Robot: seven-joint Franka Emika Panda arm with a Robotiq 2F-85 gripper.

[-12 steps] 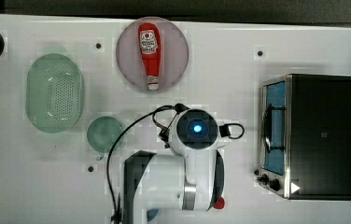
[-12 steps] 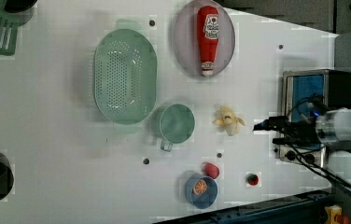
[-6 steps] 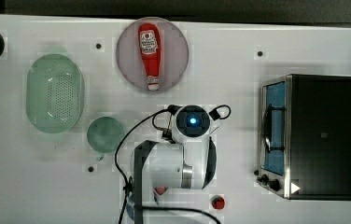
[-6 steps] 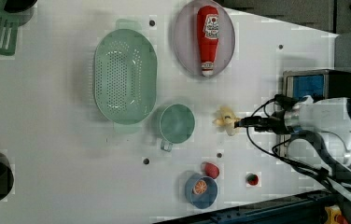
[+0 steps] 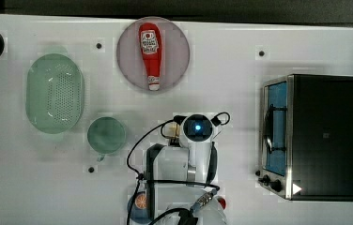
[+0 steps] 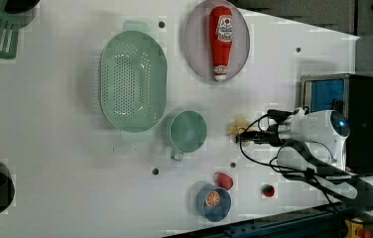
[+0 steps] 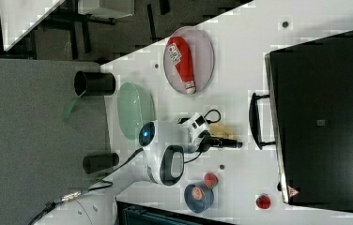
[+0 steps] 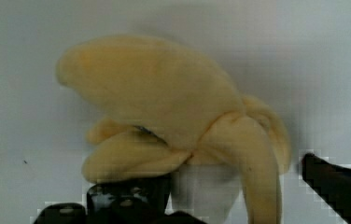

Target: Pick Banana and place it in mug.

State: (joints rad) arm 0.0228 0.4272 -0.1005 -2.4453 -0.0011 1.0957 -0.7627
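The banana [image 8: 164, 116], a pale yellow, half-peeled piece, lies on the white table right in front of the wrist camera. My gripper [image 8: 229, 191] is open, and its black fingers [image 8: 127, 200] stand on either side of the banana's near peel without closing on it. In the left view the gripper [image 6: 244, 137] reaches the banana [image 6: 237, 126] from the left view's right. The teal-green mug [image 6: 188, 131] stands just beyond the banana in the left view, upright and with nothing in it. In the top view the mug [image 5: 106, 135] sits to the left of the arm's wrist.
A ketchup bottle [image 5: 150, 54] lies on a round plate [image 5: 177, 63]. A pale-green colander [image 5: 55, 93] is beside the mug. A toaster oven [image 5: 315, 136] fills the top view's right. A blue bowl [image 6: 214, 210] with an orange slice and a red fruit [image 6: 224, 181] sit nearer the table's edge.
The arm has come down until the gripper reached the banana. The banana and the mug have stayed where they were.
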